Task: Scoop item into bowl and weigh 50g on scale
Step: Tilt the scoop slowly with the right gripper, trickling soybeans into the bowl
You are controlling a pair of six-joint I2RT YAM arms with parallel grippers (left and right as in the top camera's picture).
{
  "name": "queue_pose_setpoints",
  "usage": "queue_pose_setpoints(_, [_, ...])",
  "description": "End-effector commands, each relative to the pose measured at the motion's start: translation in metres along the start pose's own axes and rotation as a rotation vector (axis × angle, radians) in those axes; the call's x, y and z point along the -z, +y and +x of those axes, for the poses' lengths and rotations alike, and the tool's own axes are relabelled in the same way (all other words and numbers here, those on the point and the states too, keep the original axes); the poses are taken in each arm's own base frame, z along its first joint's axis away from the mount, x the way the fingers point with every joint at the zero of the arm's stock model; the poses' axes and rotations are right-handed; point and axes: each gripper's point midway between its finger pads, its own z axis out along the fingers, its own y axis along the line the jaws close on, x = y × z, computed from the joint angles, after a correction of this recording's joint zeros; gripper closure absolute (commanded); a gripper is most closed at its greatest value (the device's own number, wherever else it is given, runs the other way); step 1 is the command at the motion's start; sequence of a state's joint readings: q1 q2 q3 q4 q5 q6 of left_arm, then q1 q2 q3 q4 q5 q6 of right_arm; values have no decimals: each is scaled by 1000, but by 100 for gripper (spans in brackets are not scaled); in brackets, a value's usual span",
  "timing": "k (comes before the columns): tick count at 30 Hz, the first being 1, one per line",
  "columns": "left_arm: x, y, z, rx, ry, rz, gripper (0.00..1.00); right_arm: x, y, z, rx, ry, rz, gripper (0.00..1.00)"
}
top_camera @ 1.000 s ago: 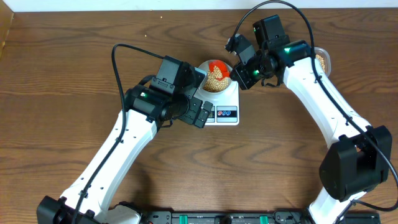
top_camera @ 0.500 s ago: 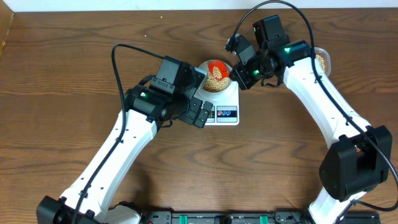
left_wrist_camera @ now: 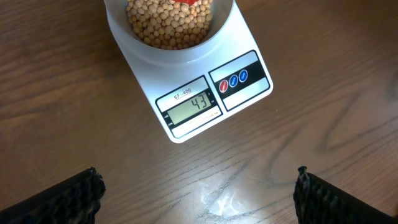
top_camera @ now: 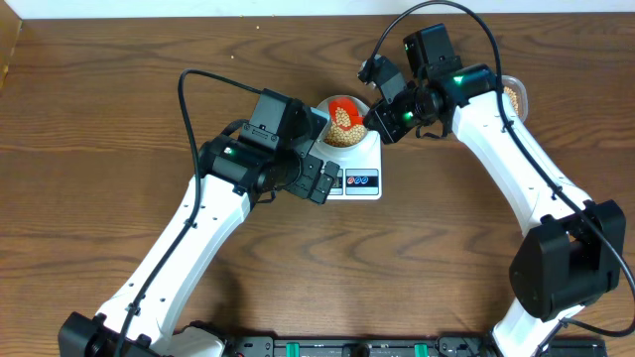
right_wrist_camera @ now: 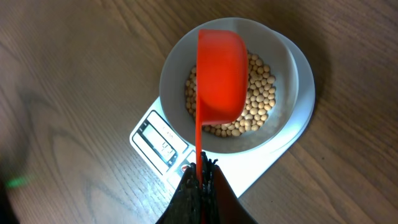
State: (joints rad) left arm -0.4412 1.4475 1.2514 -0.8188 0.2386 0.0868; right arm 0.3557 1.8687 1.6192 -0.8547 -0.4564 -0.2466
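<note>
**Scoop tipped over bowl, display at 43**

Since a second ago the orange scoop [top_camera: 342, 104] has shifted slightly over the bowl in the overhead view. Both arms otherwise hold their places.

Right wrist view, nearest first:
- Right jaws are clenched on the scoop's thin handle [right_wrist_camera: 199, 146].
- Beyond them the scoop is tipped on its side, outer shell toward the camera, above the bowl [right_wrist_camera: 176, 65].
- Beans [right_wrist_camera: 258, 99] fill the bowl's floor, below the rim.
- The bowl sits on the scale [right_wrist_camera: 249, 165].

Left jaws are released, spread wide and grasping nothing. They hang over the bench [left_wrist_camera: 62, 106] just in front of the scale. The display [left_wrist_camera: 193, 104] reads 43.

Judgement: this pour looks unfinished and is still short of 50. No top-up from the tub [top_camera: 514, 96], far right and partly hidden by the arm, seems needed. The risk is overshoot.
</note>
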Motion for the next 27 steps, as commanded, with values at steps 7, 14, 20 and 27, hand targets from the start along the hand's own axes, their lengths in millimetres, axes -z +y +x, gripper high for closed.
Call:
queue_pose_setpoints(7, [-2,-1,3,-14,11,12,0,11,8,-10,72,-27,33,99])
queue_pose_setpoints(14, [-2,-1,3,-14,11,12,0,10,7,-11,109,-28,46,99])
queue_pose_setpoints(20, [-2,-1,3,-14,11,12,0,9,1,-12,132,-18,105,99])
queue_pose_setpoints(27, [-2,-1,3,-14,11,11,0,9,2,-12,114,-21,97,99])
